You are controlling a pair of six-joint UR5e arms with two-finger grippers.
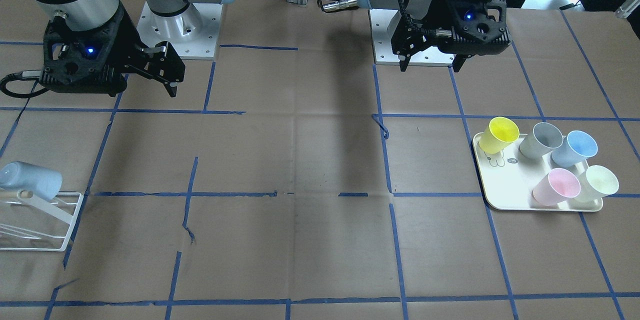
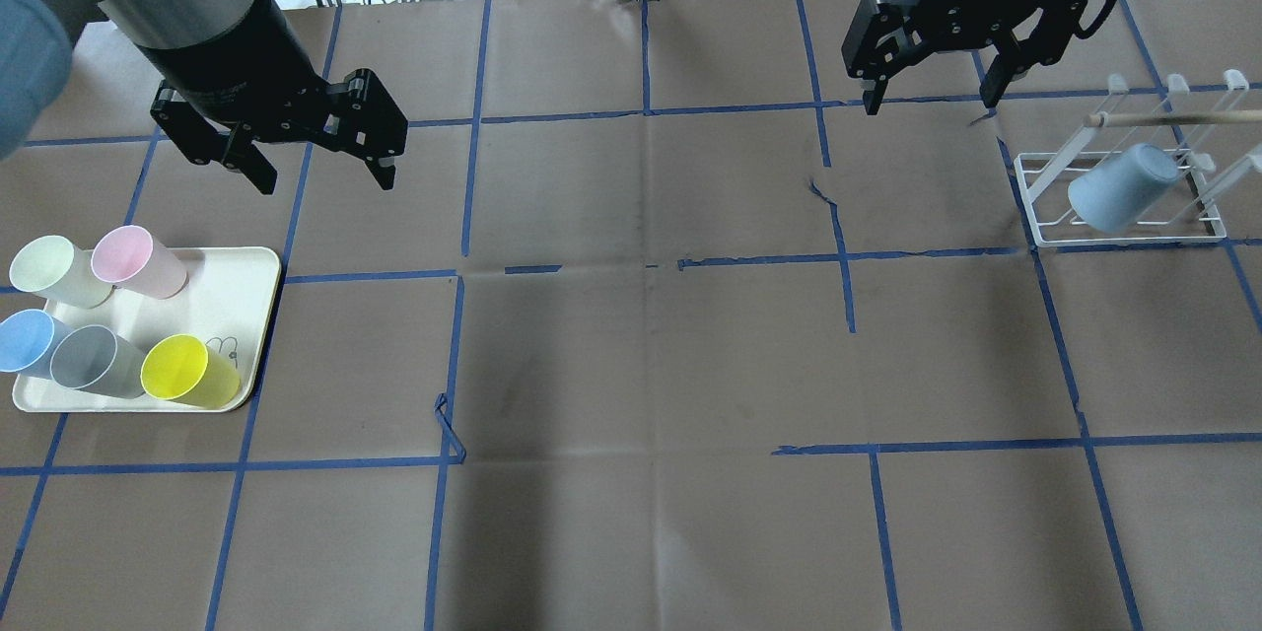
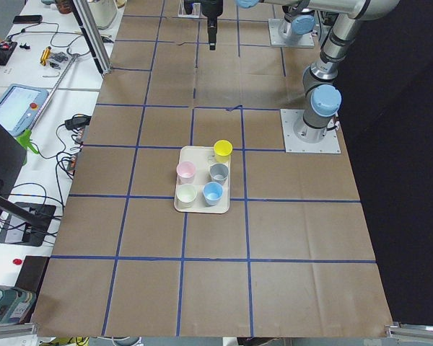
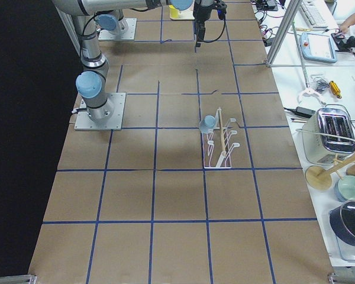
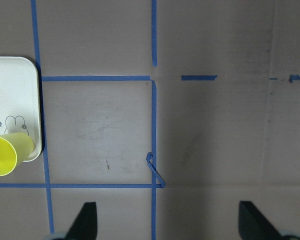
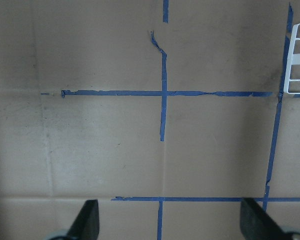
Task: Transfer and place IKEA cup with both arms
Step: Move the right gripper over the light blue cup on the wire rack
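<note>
IKEA cup (image 2: pixel 1119 187): seen hung tilted over a slanted peg of the white wire rack (image 2: pixel 1134 240), closed base uppermost – held by neither arm
Rack: set on the table (image 2: pixel 641 365) at the robot's right end, just beside the right arm's reach
Left gripper (image 2: pixel 325 179): held above the table near the tray, well apart from the light-blue cup on the rack; its fingers (image 2: pixel 380 143) are spread wide and nothing is gripped between them
Right gripper (image 2: pixel 931 105): held above the table well away from the rack, not touching it; its fingers (image 2: pixel 877 69) are likewise spread apart, with nothing between them
Tray (image 2: pixel 246 286): cream, placed at the robot's left end, with a small rabbit drawing on its bare corner
Cups on the tray: five stand upright – a yellow cup (image 2: pixel 187 372), a grey cup (image 2: pixel 94 362) and a second blue cup (image 2: pixel 25 340) in one row, a pink cup (image 2: pixel 138 261) and a pale-green cup (image 2: pixel 57 271) in the other
Table surface: covered in brown paper marked with a grid of blue tape
</note>
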